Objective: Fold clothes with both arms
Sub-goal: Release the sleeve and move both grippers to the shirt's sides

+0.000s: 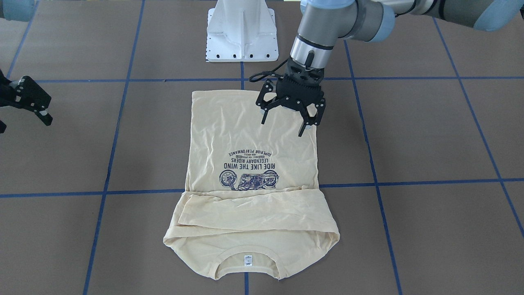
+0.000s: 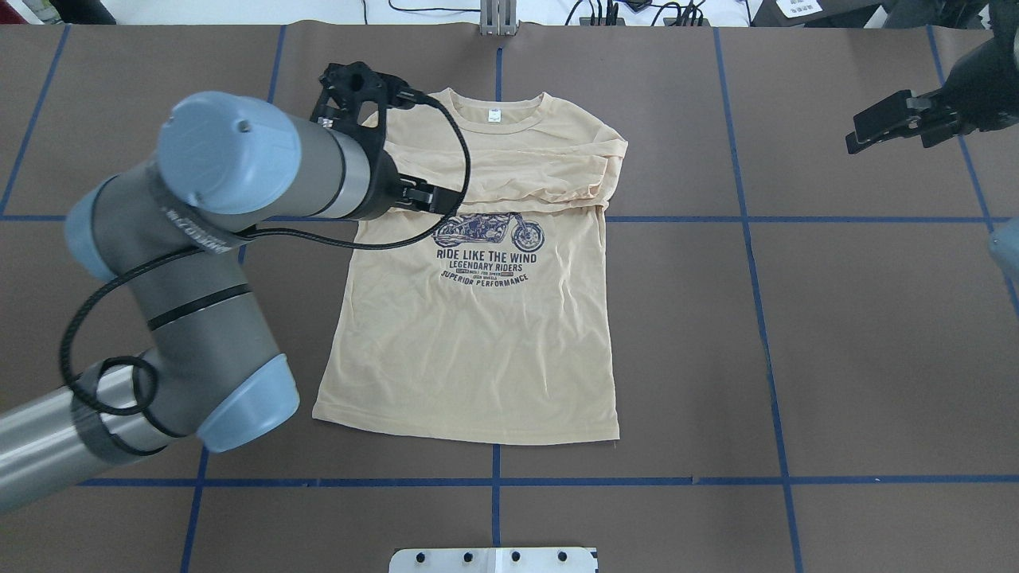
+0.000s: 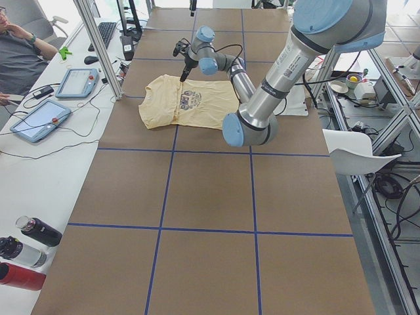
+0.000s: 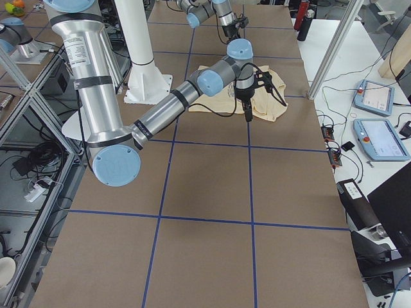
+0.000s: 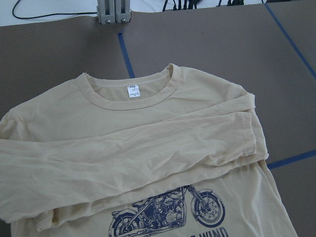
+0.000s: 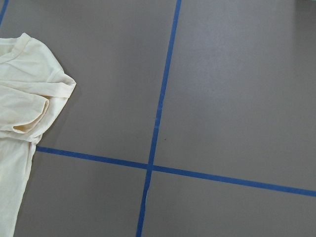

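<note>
T-shirt (image 2: 470, 358): flat, print up, mid-desk (image 2: 876, 318), collar toward far edge, sleeves crossed over chest. Left gripper (image 1: 282, 128): fingers apart, empty, raised above shirt. Right gripper (image 1: 24, 121): seemingly apart, empty, near right edge. Next, likely: both pinch hem corners, fold upward.

T-shirt (image 2: 478, 358) front reads — "RIDE LIKE THE WIND", "LEGENDARY RIDERS", "SUPERIOR PERFORMANCE"; neck label (image 2: 495, 115) too small to read.

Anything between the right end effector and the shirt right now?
No objects. Only bare brown table, crossed by one blue tape line, separates the right end effector from the shirt. The overhead view shows it best.
</note>
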